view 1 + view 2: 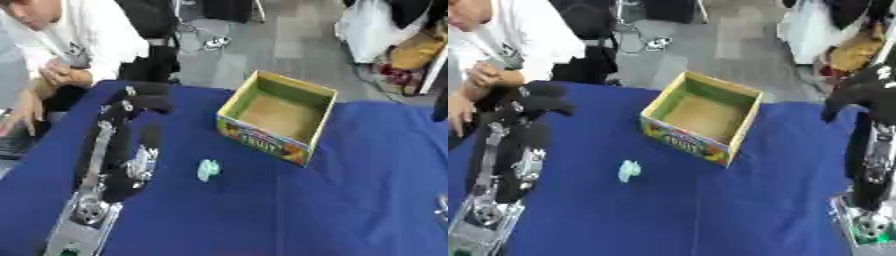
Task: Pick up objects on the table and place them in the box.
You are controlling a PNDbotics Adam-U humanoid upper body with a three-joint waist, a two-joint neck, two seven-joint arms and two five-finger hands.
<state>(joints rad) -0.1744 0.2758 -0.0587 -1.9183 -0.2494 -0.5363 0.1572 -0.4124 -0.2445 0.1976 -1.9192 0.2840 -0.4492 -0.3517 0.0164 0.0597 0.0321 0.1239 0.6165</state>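
Blue table cloth [289, 215]; beyond it grey floor [262, 45] with cable [210, 40], bags [833, 35] at far right.

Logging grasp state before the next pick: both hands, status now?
Left hand: fingers curled, holding nothing.
Right hand: fingers curled downward, holding nothing.

Box [278, 116] sits on the table [350, 200]; small object [208, 169] lies before it — leftward.

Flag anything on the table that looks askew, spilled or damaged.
Nothing stands out. The box sits upright and open, turned at an angle on the blue table, and a small pale green object lies apart from it.
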